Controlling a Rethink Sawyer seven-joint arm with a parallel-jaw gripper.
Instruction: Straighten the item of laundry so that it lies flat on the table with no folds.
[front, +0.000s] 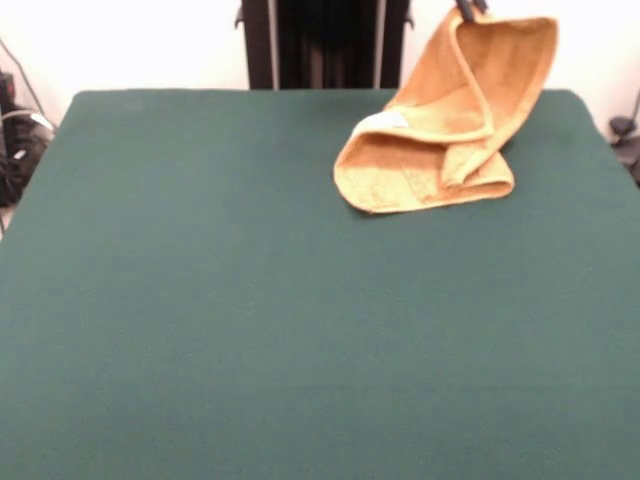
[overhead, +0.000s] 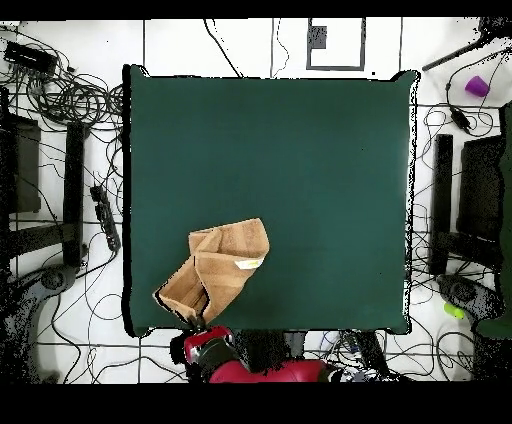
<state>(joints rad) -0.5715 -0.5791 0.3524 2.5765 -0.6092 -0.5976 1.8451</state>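
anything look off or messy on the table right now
Yes: the hand towel is crumpled and folded over itself near the table edge by the robot, one corner lifted by the tool, not flat.

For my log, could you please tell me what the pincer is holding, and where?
The pincer holds the orange-yellow terry towel by one raised edge; its other end lies on the table.
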